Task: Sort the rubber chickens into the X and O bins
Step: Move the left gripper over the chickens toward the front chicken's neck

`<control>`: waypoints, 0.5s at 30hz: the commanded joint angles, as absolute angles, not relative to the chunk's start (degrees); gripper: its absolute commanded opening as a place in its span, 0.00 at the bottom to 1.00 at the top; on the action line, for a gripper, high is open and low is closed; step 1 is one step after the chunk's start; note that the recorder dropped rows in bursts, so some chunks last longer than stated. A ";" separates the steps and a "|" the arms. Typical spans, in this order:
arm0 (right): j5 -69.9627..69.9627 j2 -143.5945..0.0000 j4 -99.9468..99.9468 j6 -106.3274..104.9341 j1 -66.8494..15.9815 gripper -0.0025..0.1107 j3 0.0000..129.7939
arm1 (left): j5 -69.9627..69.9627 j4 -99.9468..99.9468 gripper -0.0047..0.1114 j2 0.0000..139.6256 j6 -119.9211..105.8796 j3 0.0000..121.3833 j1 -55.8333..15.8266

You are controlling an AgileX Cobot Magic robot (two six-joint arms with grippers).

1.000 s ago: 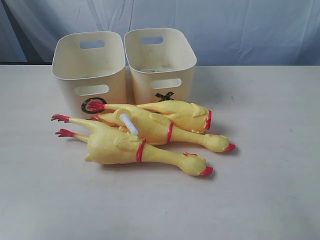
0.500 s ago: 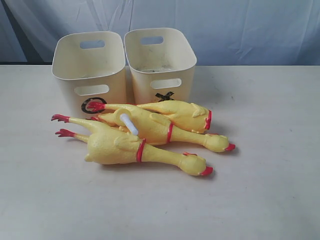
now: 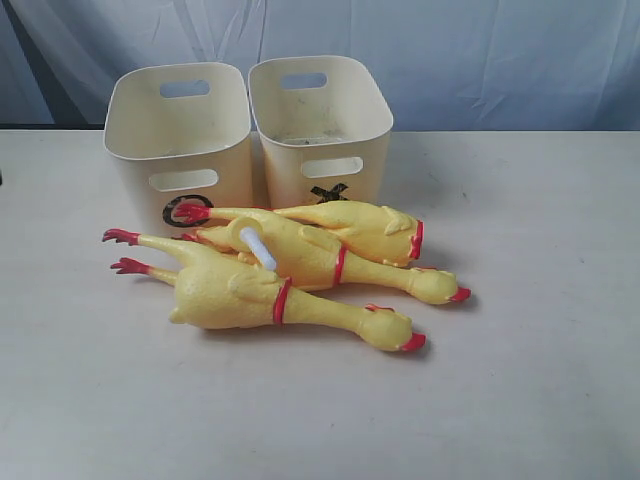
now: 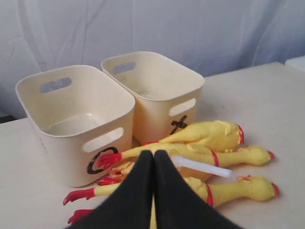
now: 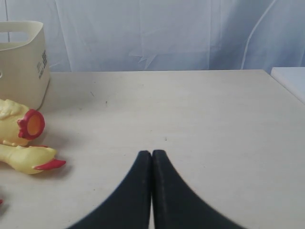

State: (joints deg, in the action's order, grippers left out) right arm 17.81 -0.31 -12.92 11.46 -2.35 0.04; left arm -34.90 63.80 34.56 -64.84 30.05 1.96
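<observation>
Yellow rubber with red trim: three chickens lie side by side on the table (image 3: 520,390), close in front of the two bins, with their red feet to the left of the exterior view and their heads to the right. The front chicken (image 3: 235,295) is nearest that camera, its red beak pointing right. The middle chicken (image 3: 310,258) lies touching it from behind and reaches furthest right. The back chicken (image 3: 365,225) rests against the middle one, and one of the middle one's feet overlaps the black O mark (image 3: 180,212) in this view. A white tube (image 3: 258,247) lies slanted across the middle chicken's body. Behind them the cream O bin (image 3: 140,175) stands upright on the left and the X bin (image 3: 285,165) just beside it on the right, both with slot handles and open tops. The left gripper (image 4: 153,152) hangs to the left of the chickens and points toward the bins, its black fingers (image 4: 133,195) pressed together with no gap. The right gripper (image 5: 151,152) hangs over bare table to the right of the heads, its fingers (image 5: 169,195) likewise pressed tight, with the X bin's corner and two chicken ends at the edge of its view. A pale blue sheet (image 3: 470,60) hangs behind the table.
</observation>
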 commanded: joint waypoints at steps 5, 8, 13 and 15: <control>17.42 0.00 -12.80 11.36 -2.41 0.01 0.00 | -45.11 74.83 0.04 51.51 -85.43 34.61 2.17; 17.42 0.00 -12.80 11.36 -2.41 0.01 0.00 | -47.64 76.90 0.11 56.14 -92.02 35.17 2.17; 17.42 0.00 -12.80 11.53 -2.41 0.01 0.00 | -47.50 78.82 0.31 62.19 -102.43 35.27 -0.86; 17.42 0.00 -12.80 11.53 -2.41 0.01 0.00 | -46.07 78.82 0.39 64.73 -105.04 35.27 -3.81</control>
